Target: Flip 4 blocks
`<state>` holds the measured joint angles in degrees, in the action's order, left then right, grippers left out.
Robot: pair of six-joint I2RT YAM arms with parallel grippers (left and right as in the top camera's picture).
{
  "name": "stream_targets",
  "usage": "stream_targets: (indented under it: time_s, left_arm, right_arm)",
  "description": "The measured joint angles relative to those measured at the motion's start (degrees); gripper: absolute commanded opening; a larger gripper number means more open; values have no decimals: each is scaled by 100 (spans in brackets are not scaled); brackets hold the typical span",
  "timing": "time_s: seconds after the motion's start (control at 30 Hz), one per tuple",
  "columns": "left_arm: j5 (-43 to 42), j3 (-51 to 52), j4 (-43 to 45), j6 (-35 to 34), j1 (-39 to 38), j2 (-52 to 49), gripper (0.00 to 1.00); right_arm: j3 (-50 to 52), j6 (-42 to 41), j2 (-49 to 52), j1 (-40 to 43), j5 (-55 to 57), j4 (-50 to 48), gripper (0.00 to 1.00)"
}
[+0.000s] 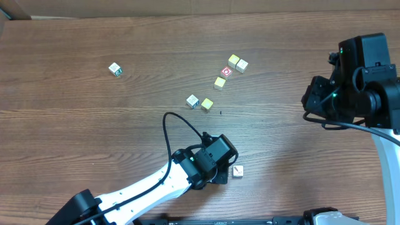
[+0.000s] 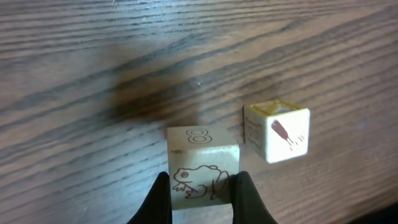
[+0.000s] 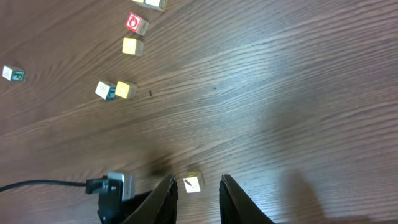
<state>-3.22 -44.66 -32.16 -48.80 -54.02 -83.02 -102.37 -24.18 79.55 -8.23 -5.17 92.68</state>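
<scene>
1. The bench (image 1: pixel 94 125) is brown wood. Long wavy grain lines run across it from side to side.
2. The left end effector (image 2: pixel 202 186) is pinching the frog block (image 2: pixel 202 155). Its two dark fingers (image 2: pixel 160 199) press on the block's left and right sides.
3. The frog block is a small wooden cube with pale cream faces and soft corners. The face toward the wrist camera has a frog drawn in thin red-brown lines. The face above it shows a figure 8.
4. A soft dark shadow lies on the wood at 11 o'clock from the frog block.
5. The paddle block (image 2: pixel 277 130) sits on the bench at 2 o'clock from the frog block, near it but not touching. It is a cream wooden cube too. It has a yellow side, a red-brown paddle shape on top and a faint box outline on another side.
6. From overhead, the paddle block lies at 3 o'clock from the left wrist, close to the bench's 6 o'clock edge. The frog block is hidden under the wrist there.
7. The right end effector (image 3: pixel 197 183) is spread, with nothing between its black fingers. It hangs well above the bench.
8. The red ring cube (image 1: pixel 226 72) sits at 12 o'clock from the left wrist, well apart. It has a red face with a white ring.
9. The green-marked cube (image 1: pixel 114 69) sits alone at 10 o'clock. It is white with a bit of green.
10. The left arm (image 1: pixel 150 187) has a smooth white shell and a black wrist. A thin black cable (image 1: pixel 167 128) loops above it.
</scene>
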Motion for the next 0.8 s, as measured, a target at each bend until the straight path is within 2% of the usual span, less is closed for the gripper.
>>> stream_targets:
  time_s: [0.8]
  left_arm:
    - [-107,210,914,-188,0,-330,4]
  right_arm:
    - [0,4,0,-2,0,85,25]
